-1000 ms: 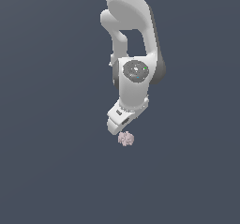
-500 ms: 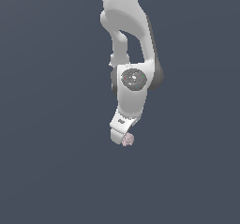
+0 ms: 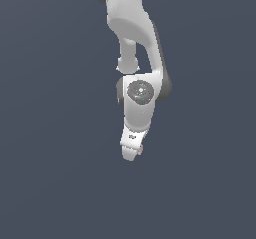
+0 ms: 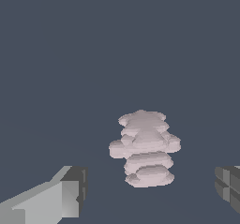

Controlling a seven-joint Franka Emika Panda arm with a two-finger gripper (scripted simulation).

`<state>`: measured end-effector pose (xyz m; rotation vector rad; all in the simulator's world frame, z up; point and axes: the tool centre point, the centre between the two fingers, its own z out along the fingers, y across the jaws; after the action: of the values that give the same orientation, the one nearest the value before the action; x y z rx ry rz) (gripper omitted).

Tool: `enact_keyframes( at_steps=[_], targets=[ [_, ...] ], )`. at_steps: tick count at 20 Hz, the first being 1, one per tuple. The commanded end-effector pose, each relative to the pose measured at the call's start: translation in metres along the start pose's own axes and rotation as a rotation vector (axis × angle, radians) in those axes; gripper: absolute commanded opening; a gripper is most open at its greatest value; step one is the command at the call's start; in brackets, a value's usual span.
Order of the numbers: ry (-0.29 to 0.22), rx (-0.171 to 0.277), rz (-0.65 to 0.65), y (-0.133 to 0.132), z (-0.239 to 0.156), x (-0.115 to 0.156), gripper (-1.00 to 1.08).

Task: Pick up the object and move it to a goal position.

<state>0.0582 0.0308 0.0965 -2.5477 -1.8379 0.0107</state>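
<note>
Now lower than a moment ago: gripper (image 4: 150, 195) down around the lumpy pink ball (image 4: 144, 147). Jaws wide apart, holding nothing yet. Ball between them, nearly hidden outside. Ready to squeeze.

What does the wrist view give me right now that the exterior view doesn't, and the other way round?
Only the wrist view shows the lumpy pink-grey object whole, lying in the wide gap between two fingertips that stand apart from it. Only the exterior view shows the white arm reaching down, with the gripper hiding nearly all of the object. Both share the plain dark surface and the gripper low at the object.
</note>
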Motion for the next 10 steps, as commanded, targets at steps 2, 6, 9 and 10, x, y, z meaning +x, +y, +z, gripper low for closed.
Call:
enact_keyframes(
  at_steps=[2,6,9,10],
  targets=[
    [0.003,-0.002,-0.056,0.0031,0.0034,0.0003,1.0],
    [0.004,-0.004,-0.094,0.0053,0.0059,0.0003,1.0],
    [0.005,-0.004,-0.109,0.0061,0.0068,0.0003,1.0],
    [0.005,-0.004,-0.111,0.0062,0.007,0.0004,1.0]
  ],
)
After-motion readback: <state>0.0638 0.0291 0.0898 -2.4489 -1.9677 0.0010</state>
